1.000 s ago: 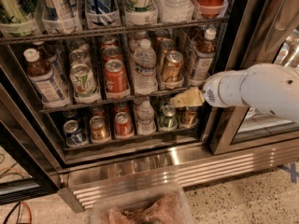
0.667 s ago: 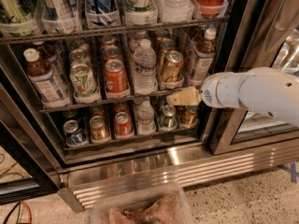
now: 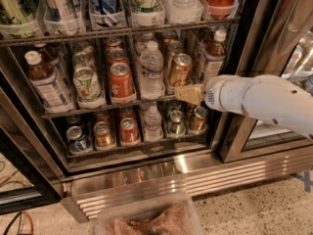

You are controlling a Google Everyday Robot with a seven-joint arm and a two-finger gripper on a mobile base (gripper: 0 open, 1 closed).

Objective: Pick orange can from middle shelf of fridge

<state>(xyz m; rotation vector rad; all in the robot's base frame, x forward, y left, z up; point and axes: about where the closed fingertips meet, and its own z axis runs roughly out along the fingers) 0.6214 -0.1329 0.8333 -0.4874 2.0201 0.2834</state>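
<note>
The fridge (image 3: pixel 247 48) stands open in front of me, with a ribbed steel base (image 3: pixel 195 177). On the middle shelf (image 3: pixel 132 103) the dull golden-orange can (image 3: pixel 180 68) stands right of a water bottle (image 3: pixel 151 71), with more cans behind it. A brighter red-orange can (image 3: pixel 121 80) and a white-and-green can (image 3: pixel 87 84) stand further left. My gripper (image 3: pixel 188 93), tan-tipped on a white arm (image 3: pixel 264 99), reaches in from the right. It sits at the shelf's front edge, just below and slightly right of the orange can, holding nothing that I can see.
Tea bottles stand at both shelf ends (image 3: pixel 45 80) (image 3: pixel 212 58). Tall cans and bottles fill the rack above (image 3: pixel 142 4). Small cans line the bottom shelf (image 3: pixel 129 131). A clear plastic bin (image 3: pixel 146 219) sits on the floor in front. A glass door (image 3: pixel 288 43) is at right.
The gripper and arm have moved a little left and further in, closer to the base of the orange can. The cans have not moved.
</note>
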